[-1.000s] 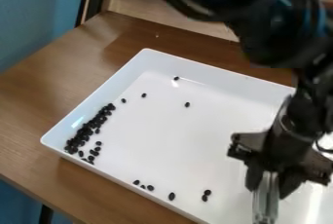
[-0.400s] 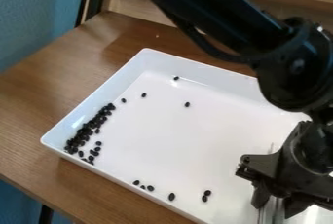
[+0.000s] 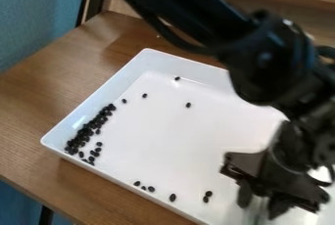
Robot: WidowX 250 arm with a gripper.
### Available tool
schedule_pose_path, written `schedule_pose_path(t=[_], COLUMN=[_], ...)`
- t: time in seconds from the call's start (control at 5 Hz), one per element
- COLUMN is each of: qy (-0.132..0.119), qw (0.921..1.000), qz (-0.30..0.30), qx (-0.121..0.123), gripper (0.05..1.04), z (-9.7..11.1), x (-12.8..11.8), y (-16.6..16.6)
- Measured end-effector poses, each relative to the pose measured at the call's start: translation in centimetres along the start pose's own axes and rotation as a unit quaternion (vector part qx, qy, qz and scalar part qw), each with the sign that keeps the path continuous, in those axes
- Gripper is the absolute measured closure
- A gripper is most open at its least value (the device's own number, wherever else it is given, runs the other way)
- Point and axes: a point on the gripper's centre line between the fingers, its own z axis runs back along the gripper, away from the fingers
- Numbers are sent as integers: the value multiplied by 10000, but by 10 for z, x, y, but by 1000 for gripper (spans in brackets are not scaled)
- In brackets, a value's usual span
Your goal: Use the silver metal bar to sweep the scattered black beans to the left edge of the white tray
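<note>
— Shifted toward the view's left since the earlier frame: your arm [image 3: 268, 62], with its claw. Unchanged: your tray and every visible bean.

— On what does your work rest?

— Your table [image 3: 39, 136], wood-topped, bears the tray [image 3: 177, 136], white and shallow, with raised walls.

— And your claw [image 3: 260, 208]?

— It hangs over the tray's lower right part as you see it. Note its fingers, parted slightly, one on either side of a slender clear piece [image 3: 256, 214], which you appear to have gripped. What the piece is, and whether its tip meets the tray floor, you cannot tell from here.

— How far along are you?

— Judged by the beans [image 3: 85, 132], small and black: if you are gathering them, you are well advanced. Most lie massed along the tray's left wall, down toward its near-left corner.

— What is left to you?

— Strays, it would seem: a few by the near wall, a touching or nearly touching pair [image 3: 208, 196] between these and your claw, and some scattered singly toward the far side, the farthest bean [image 3: 177, 78] near the far wall. None is seen in your claw.
</note>
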Motion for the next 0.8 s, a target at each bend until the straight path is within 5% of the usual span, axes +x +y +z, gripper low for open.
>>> schedule_pose_path(t=[0.8], qy=[118], qw=[9984], qz=[-399], qx=[387], gripper=[687], z=[-17], x=[10], y=[93])
